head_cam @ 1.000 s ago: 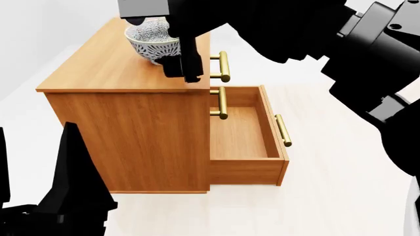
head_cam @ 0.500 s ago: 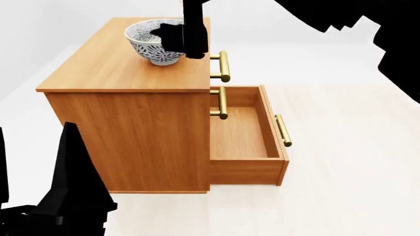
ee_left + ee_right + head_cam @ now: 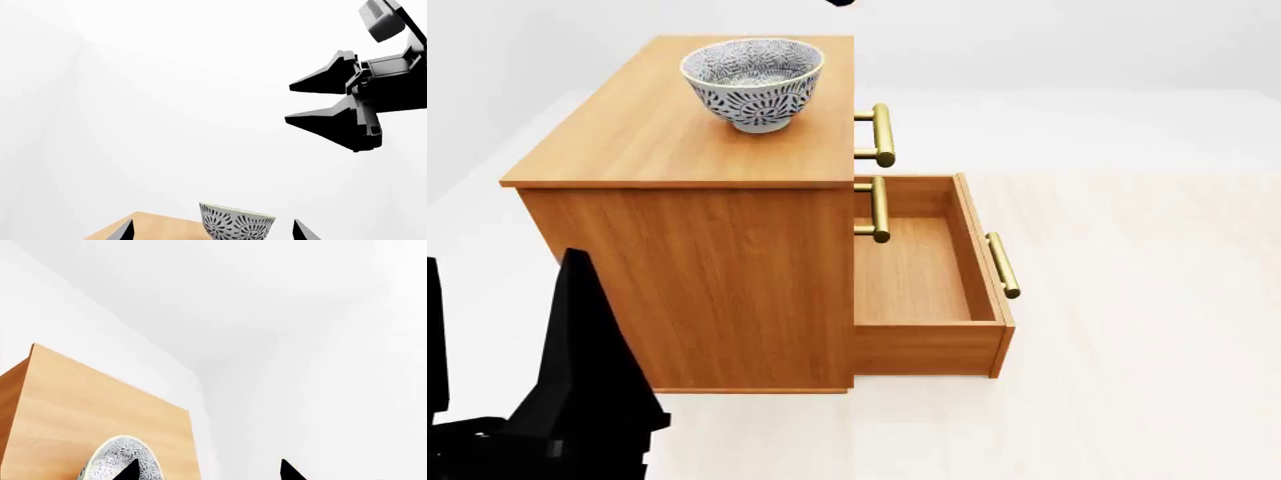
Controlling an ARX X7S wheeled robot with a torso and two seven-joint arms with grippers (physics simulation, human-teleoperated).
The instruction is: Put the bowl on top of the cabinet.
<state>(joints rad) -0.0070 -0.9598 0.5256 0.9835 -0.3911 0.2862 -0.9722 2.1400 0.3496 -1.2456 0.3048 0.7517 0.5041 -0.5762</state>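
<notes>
Small round white bowl point(image 3: 753, 82) with blue-grey pattern upright on flat top of orange-brown wooden cabinet point(image 3: 681, 240), interior holds nothing. Lower drawer point(image 3: 928, 285) pulled out, bare inside. Right gripper point(image 3: 303, 103) fingers apart, well above bowl. Left gripper point(image 3: 212, 231) fingertips apart, bowl seen between them, untouched.

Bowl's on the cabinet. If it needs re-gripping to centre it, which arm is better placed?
Right. The right gripper hangs open above the bowl, with the bowl near its fingertips in its wrist view. The left gripper is held up in front of the cabinet.
</notes>
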